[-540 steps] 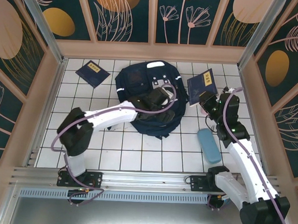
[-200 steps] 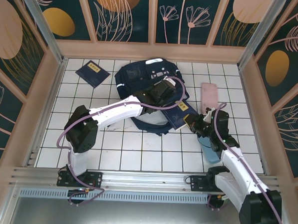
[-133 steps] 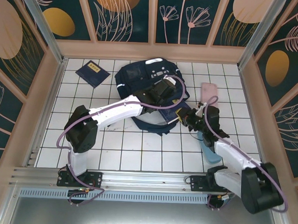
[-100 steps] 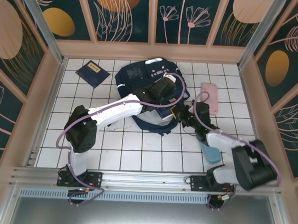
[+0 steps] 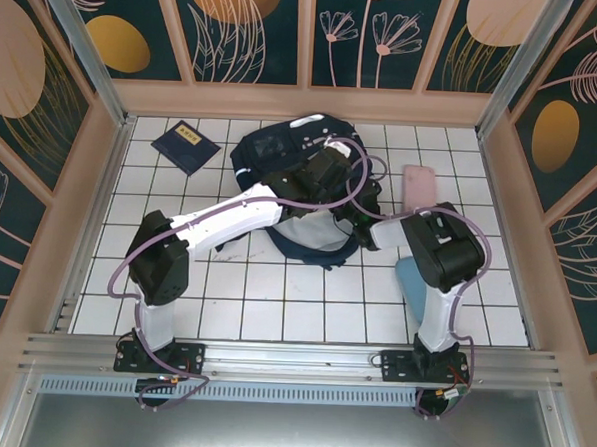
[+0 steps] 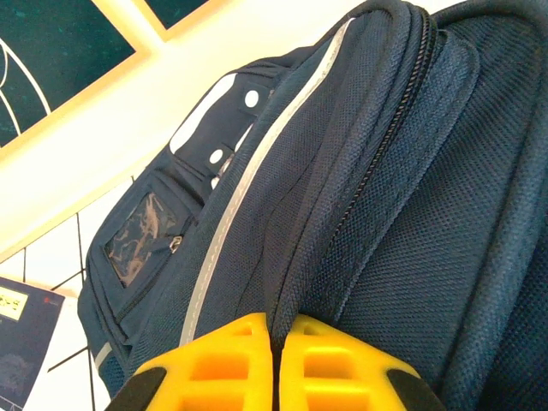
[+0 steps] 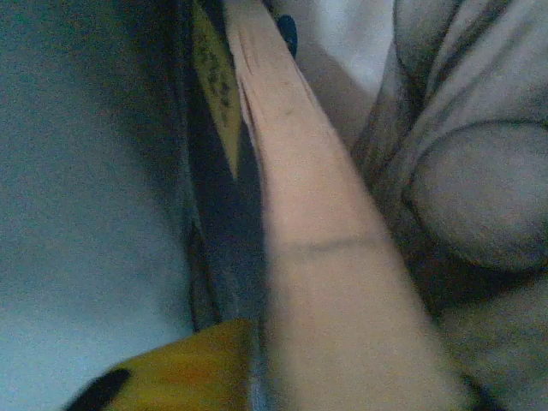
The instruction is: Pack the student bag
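Booklet (image 7: pixel 300 257) gone from right of surface (image 5: pixel 304 304), now edge-on inside student bag (image 5: pixel 282 158), upper centre of top view. Left jaws still clamped on bag fabric, holding mouth up. Right jaws beside booklet; gripping or releasing, cannot tell. One item nearly packed; second booklet (image 5: pixel 186 143) waits upper left.

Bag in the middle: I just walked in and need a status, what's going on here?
The left gripper is pinched shut on a fold of the bag by its zipper. The right gripper reaches into the bag's opening with a booklet edge-on beside it; whether it grips the booklet is unclear. A second booklet lies on the tiles.
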Robot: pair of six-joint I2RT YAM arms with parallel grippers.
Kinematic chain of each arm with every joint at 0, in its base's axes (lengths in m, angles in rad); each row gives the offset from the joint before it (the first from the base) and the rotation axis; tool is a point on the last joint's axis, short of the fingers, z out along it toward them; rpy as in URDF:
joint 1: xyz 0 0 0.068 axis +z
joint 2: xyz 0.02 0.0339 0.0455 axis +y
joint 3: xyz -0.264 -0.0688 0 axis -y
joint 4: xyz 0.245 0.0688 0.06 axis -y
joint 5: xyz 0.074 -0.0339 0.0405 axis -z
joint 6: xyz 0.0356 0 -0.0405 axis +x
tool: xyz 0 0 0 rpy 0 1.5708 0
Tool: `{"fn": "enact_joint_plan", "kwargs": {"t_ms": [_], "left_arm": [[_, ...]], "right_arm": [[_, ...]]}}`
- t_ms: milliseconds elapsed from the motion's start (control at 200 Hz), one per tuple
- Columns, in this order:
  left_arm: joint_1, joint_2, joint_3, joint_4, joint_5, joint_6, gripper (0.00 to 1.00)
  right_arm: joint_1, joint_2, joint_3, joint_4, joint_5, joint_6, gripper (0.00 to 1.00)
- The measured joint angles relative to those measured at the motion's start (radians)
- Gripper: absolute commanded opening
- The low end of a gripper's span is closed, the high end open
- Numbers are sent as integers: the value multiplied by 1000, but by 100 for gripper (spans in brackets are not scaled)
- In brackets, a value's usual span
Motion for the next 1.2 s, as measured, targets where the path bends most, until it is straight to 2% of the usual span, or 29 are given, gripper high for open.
{"fn": "enact_joint_plan", "kwargs": {"t_ms": [110,225,450,601,661,776,831,1006,1196], "left_arm": [[7,-14,0,-8,5,-9,8],[13,-18,0,-12,14,-20,8],[17,-18,0,-15,34,-35,9],[25,-18,0,-15,55,-46,11],[29,-18,0,-14,66,-56,19],[43,-30,0,-8,103,-92,54],[57,-49,0,5,135,-123,65],[129,-122,-33,57,262,-188,78],[222,-135,-111,87,311,-253,86]], "right_arm": [[0,1,23,8,-18,0,62],[0,-27,20,-9,-29,5,73],[-6,-182,-70,-185,-70,0,78],[-14,-291,-133,-330,-89,-26,77],[-19,-335,-167,-375,-96,-42,75],[-25,-414,-227,-415,-100,-64,74],[-26,-465,-251,-443,-85,-84,74],[-46,-624,-301,-569,49,-161,74],[-114,-751,-302,-770,238,-254,70]]}}
